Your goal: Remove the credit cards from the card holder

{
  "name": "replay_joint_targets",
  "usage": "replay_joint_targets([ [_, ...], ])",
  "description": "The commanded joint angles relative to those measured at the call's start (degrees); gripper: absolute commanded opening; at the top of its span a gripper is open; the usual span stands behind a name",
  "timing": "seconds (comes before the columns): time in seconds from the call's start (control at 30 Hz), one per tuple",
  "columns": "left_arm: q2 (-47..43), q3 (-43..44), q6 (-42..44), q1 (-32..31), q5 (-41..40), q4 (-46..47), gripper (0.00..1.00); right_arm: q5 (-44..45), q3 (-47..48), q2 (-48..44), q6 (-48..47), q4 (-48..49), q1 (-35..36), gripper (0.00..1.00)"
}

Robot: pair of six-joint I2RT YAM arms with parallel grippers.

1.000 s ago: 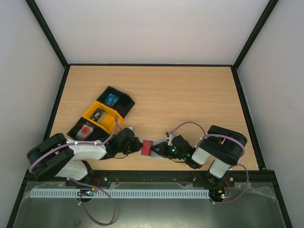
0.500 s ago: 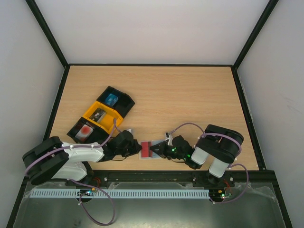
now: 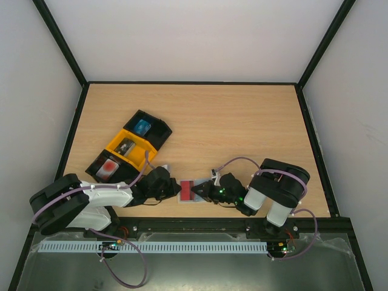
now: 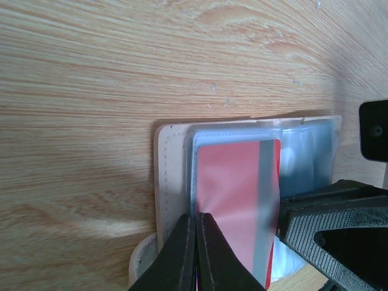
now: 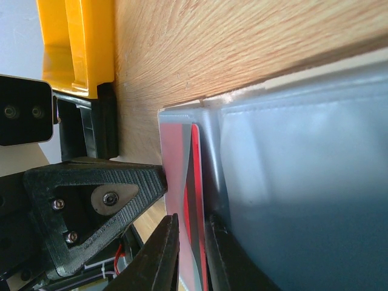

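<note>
Left tool [image 4: 196, 227]: fingers pressed together, tips at the near edge of the red card; I cannot tell whether they pinch that edge.
Right tool [image 5: 193, 227]: fingers nearly together, seemingly clamped on a clear sleeve leaf of the card holder, with the card's edge between them.
Card holder [image 4: 173, 182]: lying open on the bench [image 3: 242, 121], between the two tools and touching both.
Credit card [image 4: 233, 200]: inside the clear sleeve, just ahead of the left tool's tips.
Done: holder opened and held, by my judgement.
Left: the card is not yet out; no card lies loose beside the tools.
Count: one holder, one red card visible, two tools, three trays [image 3: 113, 144] well beyond the left tool.
</note>
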Motion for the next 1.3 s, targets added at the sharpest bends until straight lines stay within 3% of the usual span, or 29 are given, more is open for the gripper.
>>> replay_joint_targets([
  [0.0,2.45,-1.45,0.05,-0.92,3.02,0.97,0.03,0.46,1.57,1.15,-0.30,-1.46,0.53,0.13],
  [0.27,2.65,-2.11,-0.10,-0.92,2.44,1.04,0.03,0.43,1.60,2.32,-0.42,1.10,0.57,0.02],
  [1.27,3.01,-0.77,1.29,-0.92,1.55,-2.30,0.06,0.58,-3.81,-3.07,-3.67,0.39,-2.41,0.02],
])
